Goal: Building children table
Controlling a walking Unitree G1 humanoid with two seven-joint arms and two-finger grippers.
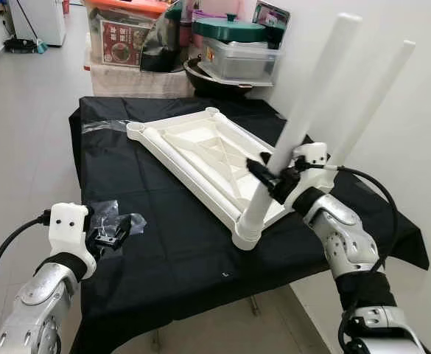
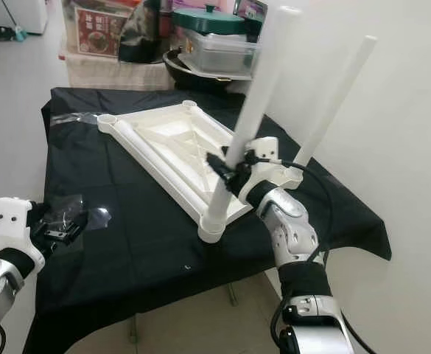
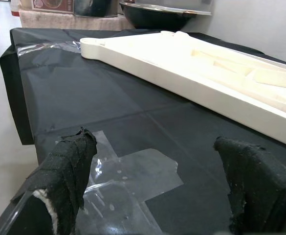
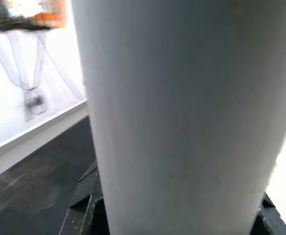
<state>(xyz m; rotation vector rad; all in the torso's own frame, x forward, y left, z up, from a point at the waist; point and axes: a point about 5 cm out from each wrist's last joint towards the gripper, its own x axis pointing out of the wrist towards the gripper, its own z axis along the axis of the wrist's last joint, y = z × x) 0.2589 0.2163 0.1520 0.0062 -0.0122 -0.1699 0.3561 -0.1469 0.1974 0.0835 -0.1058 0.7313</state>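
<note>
White plastic tabletop (image 1: 200, 158), inverted, lying diagonally on the black-covered desk (image 1: 171, 243); ribbed underside facing up, with round leg sockets at the corners. One white leg (image 1: 303, 118) stands in the tabletop's near corner socket, tilted away from upright; a second white leg (image 1: 370, 103) rises behind it at the next corner, its base hidden by the right arm. The right gripper (image 1: 270, 175) is beside the tabletop's near corner, jaws clenched around the lower part of the first leg; in the right wrist view the leg (image 4: 182, 117) is a blurred white column blocking nearly everything beyond it. The left gripper (image 1: 112, 236) hovers over the desk's near-left edge, well apart from the tabletop, jaws spread and grasping nothing, above a crumpled clear plastic bag (image 1: 123, 220) whose contents cannot be made out. A strip of clear tape (image 1: 101, 126) lies on the cloth near the tabletop's far-left corner. Beyond the tabletop's far end: a black wok (image 1: 215, 81), a clear container (image 1: 241, 59) with a green lid (image 1: 228, 29), and an orange-lidded storage box (image 1: 123, 29). A white wall (image 1: 421, 133) runs along the tabletop's right side.
</note>
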